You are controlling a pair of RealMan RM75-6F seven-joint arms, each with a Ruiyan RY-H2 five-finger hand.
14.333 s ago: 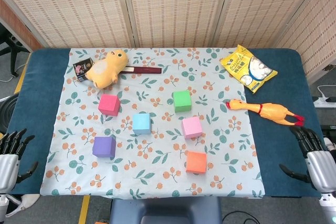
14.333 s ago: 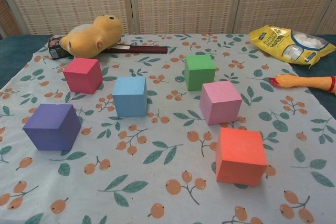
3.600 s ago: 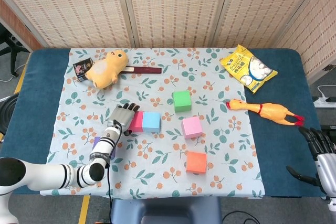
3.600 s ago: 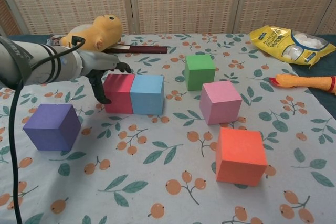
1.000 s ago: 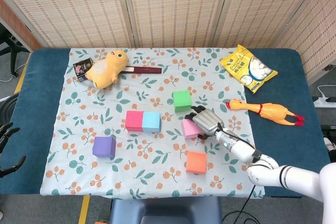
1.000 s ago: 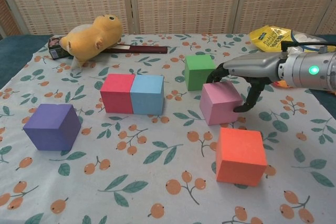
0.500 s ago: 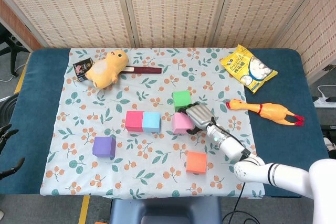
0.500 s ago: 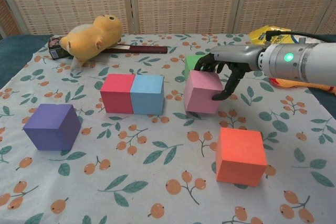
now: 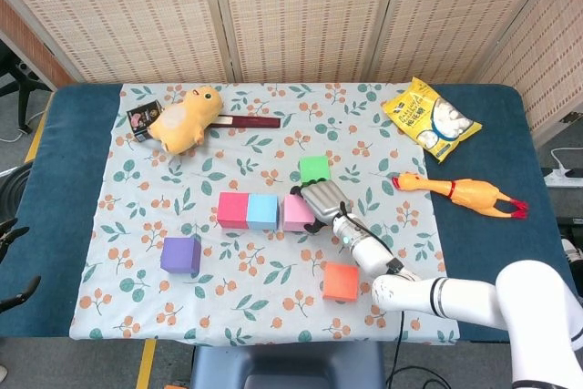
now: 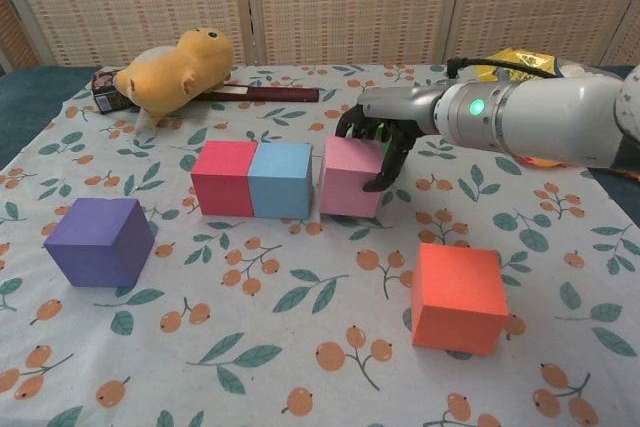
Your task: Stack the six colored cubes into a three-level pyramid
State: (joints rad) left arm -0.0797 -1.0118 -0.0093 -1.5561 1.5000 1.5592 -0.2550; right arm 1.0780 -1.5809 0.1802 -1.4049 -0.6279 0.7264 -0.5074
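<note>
pink foam cube [image 10: 350, 176] sits under the right hand [image 10: 372, 142], whose dark fingers [image 10: 385, 169] curl over its top and down its far-right face, gripping or pressing it; from these views i cannot tell which. half a second ago the cube stood clearly apart from the row; now it is just to the right of the light blue foam cube [image 10: 279, 179], with only a thin gap showing in the chest view. one second ago it was farther out still, beside the green foam cube [image 9: 313, 168], which now lies just behind the hand and is mostly hidden by it in the chest view. beyond the blue cube, to the hand's left, the red foam cube [image 10: 223, 176] touches it, so three cubes are almost in line. that reads as the pyramid's bottom level nearly finished: a little more push to close the gap, then release. the orange foam cube [image 10: 456, 296] waits on the floral tablecloth [image 10: 300, 347] nearer the robot than the hand, and the purple foam cube [image 10: 99, 241] lies well off to its left. of the left hand [image 9: 14, 261] only dark fingertips show at the head view's edge, its pose unreadable.
</note>
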